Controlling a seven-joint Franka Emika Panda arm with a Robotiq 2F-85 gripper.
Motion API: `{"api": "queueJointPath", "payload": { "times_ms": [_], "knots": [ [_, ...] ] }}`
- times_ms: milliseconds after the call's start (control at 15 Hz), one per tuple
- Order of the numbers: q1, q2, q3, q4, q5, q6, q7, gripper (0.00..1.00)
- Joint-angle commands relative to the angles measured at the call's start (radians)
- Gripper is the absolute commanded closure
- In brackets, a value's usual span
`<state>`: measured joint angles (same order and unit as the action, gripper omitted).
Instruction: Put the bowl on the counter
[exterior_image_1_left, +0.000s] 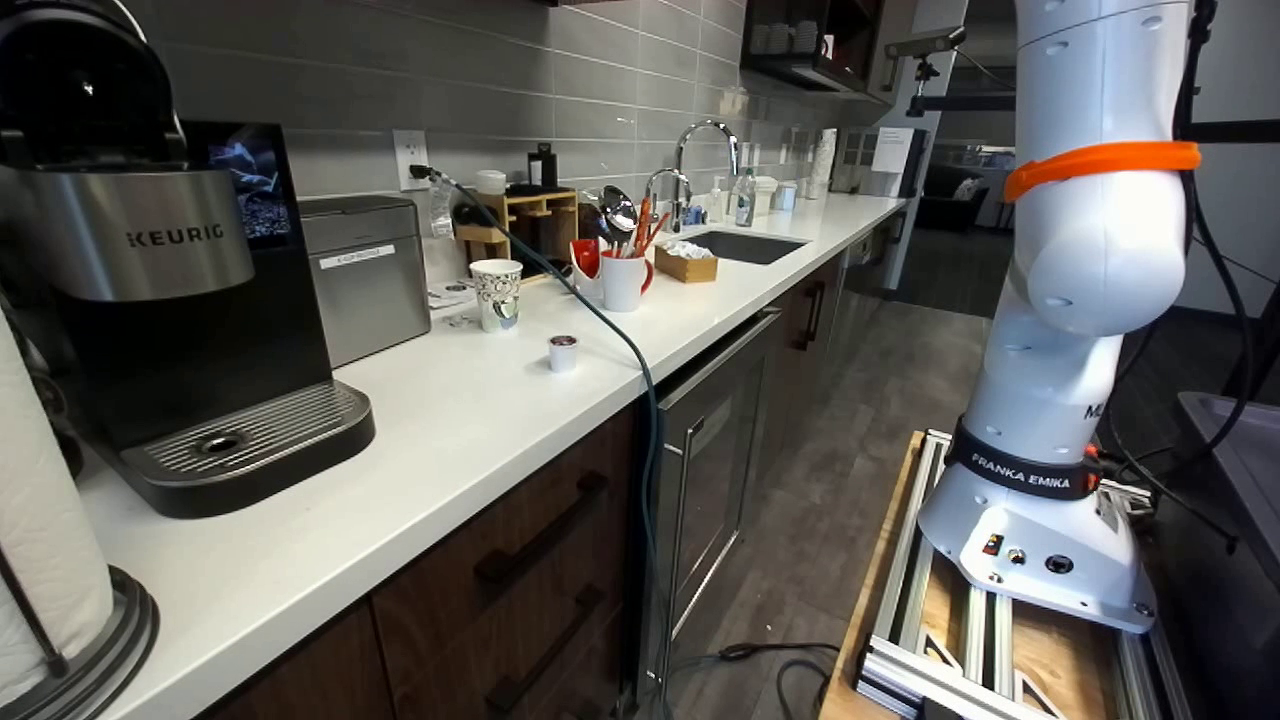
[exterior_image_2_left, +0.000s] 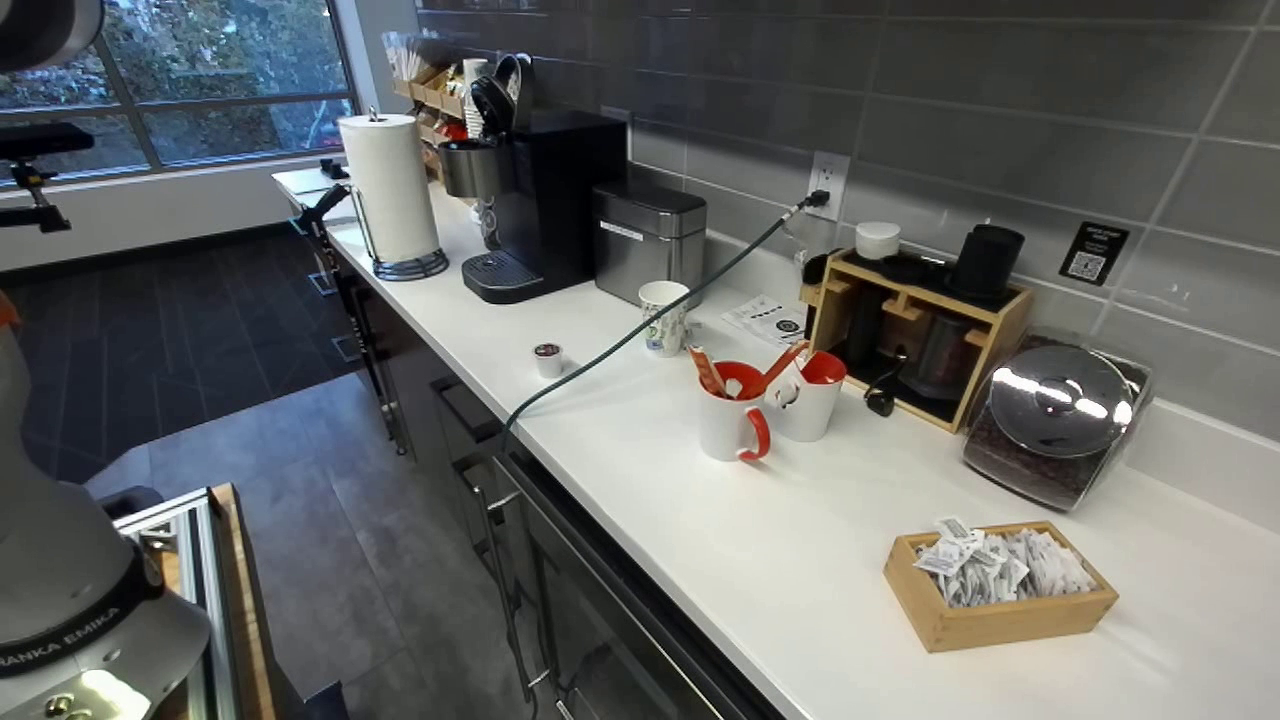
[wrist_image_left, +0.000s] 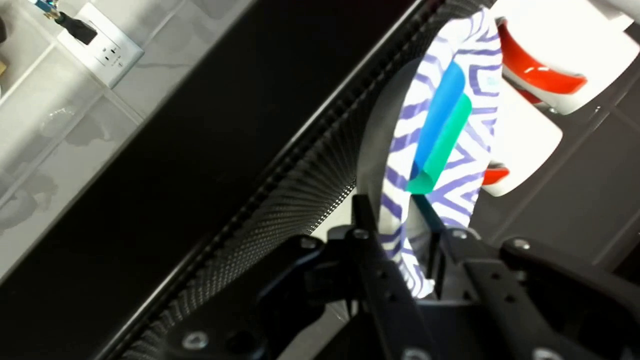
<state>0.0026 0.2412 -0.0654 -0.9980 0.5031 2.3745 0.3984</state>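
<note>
Pretty snug around the gripper (wrist_image_left: 392, 199): in the wrist view a long black panel (wrist_image_left: 165, 165) with a ribbed band (wrist_image_left: 290, 215) runs diagonally on one side and at least two white-and-red mugs (wrist_image_left: 530, 132) show on the other. The tips are apart with part of a striped white-and-purple piece (wrist_image_left: 465, 172) between them, can't tell if they're actually pinching it. One blue piece (wrist_image_left: 440, 115) and one green piece (wrist_image_left: 445, 145) show against it, and I can't say which of these, if any, is the bowl. More room on the counter (exterior_image_1_left: 450, 430), with a wide white strip along the front edge and a cable (exterior_image_2_left: 592, 364) crossing it and hanging over. Count there: one coffee maker (exterior_image_1_left: 190, 330), one paper cup (exterior_image_1_left: 497, 297), one pod (exterior_image_2_left: 548, 362) near the edge, one paper towel roll (exterior_image_2_left: 390, 190), one wooden box (exterior_image_2_left: 1010, 622) of packets (exterior_image_2_left: 985, 575), two white mugs (exterior_image_2_left: 728, 430) with red insides
</note>
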Motion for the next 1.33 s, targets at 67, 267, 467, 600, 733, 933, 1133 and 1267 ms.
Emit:
{"api": "queueJointPath", "payload": {
  "times_ms": [67, 267, 467, 600, 733, 933, 1133, 1267],
  "knots": [
    [0.003, -0.002, -0.011, 0.014, -0.015, -0.054, 0.095, 1.00],
    [-0.010, -0.007, -0.008, 0.032, 0.011, -0.112, 0.149, 0.99],
    [-0.042, -0.033, -0.010, 0.067, 0.041, -0.266, 0.184, 0.98],
    [-0.075, -0.057, -0.016, 0.105, 0.068, -0.388, 0.186, 0.98],
    [-0.110, -0.088, -0.022, 0.136, 0.105, -0.513, 0.172, 0.98],
    [-0.145, -0.128, -0.034, 0.158, 0.146, -0.646, 0.182, 0.98],
    [-0.149, -0.172, -0.035, 0.111, 0.152, -0.688, 0.212, 0.98],
    [-0.146, -0.201, -0.032, 0.066, 0.152, -0.702, 0.227, 0.98]
  ]
}}
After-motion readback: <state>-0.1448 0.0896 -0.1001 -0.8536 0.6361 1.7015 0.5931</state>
